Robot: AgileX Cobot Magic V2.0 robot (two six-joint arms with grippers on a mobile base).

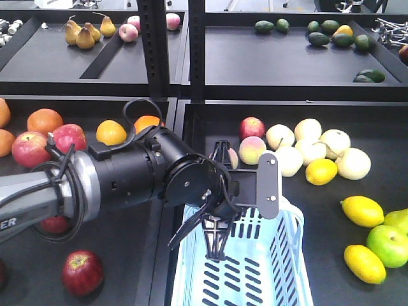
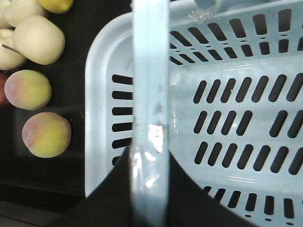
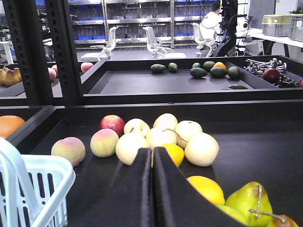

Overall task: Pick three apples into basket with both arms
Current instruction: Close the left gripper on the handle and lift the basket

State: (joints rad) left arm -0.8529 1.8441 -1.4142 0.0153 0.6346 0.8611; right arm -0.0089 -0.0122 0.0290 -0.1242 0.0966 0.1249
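The left gripper (image 1: 213, 239) hangs over the pale blue slotted plastic basket (image 1: 280, 255), closed or nearly so at its loop handle; lift the basket by the handle (image 2: 149, 94); the right gripper (image 3: 152, 161) is closed, empty.

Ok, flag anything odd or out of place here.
The loop handle of the basket runs straight between the left claw's fingers, so the claw straddles the handle rather than any fruit. Whether it grips it I cannot tell. No fruit shows in the basket. Nothing looks spilled or broken.
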